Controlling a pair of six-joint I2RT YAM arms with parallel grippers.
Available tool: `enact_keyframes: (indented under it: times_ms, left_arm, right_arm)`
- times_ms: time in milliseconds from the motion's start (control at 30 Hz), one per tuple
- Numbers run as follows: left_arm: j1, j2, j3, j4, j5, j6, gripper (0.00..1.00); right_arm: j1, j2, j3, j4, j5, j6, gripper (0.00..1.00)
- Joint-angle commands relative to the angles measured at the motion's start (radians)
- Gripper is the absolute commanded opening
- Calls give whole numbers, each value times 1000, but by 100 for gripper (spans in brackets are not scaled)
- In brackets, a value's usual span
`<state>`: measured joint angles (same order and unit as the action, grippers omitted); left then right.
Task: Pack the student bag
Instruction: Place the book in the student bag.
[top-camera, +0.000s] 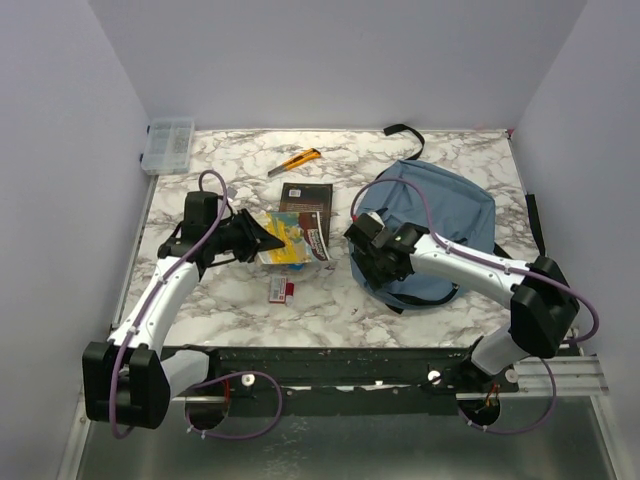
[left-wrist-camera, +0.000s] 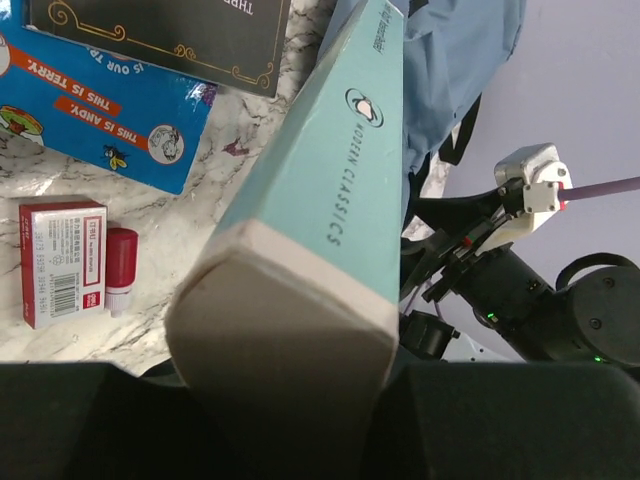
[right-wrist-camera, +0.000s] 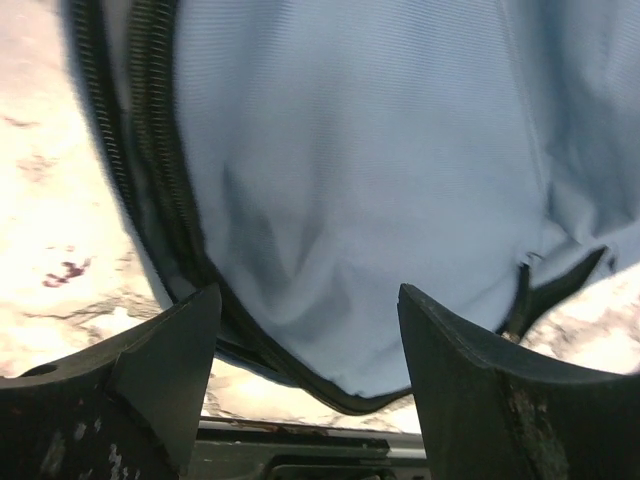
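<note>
Left gripper (left-wrist-camera: 290, 415) is clamped on the near end of a teal paperback (left-wrist-camera: 320, 200), a stiff slab with a smooth cover and matte cream page edges. Right gripper (right-wrist-camera: 305, 330) stands wide and holds nothing, its jaws straddling the coarse dark zipper (right-wrist-camera: 150, 200) of the student bag (top-camera: 445, 210), which lies limp on the right of the marble table (top-camera: 330, 310). I judge the right should pinch the soft fabric beside the zip and lift the mouth open, so the book can slide in narrow-edge first.
</note>
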<state>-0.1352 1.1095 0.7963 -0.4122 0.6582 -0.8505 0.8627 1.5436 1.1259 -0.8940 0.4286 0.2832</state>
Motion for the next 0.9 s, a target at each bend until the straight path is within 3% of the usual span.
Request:
enact_keyframes:
  times_ms: [0,267,367,467,633,733,867]
  left_arm:
    - [-28,19,31,46,57,7,0]
    - [-80,21,-7,82,48,-10,0]
    - [-102,21,-16,92,45,-18,0]
    - [-116,18,-25,102,45,-22,0]
    - [-122,14,-33,107,48,-17,0]
    - [-122,9,-37,108,48,-15,0]
    - [-125,6,-39,110,56,-16,0]
  right_arm:
    - [6,3,-29,158,-132,-15,75]
    - [4,16,2,360,-85,116,76]
    - [4,38,1,422,-76,111,70]
    - [4,78,5,447,-29,95,54]
    - [4,129,-7,500,-41,74,50]
    - [4,149,-19,512,-12,84,35]
    - [4,145,10,457,49,94,1]
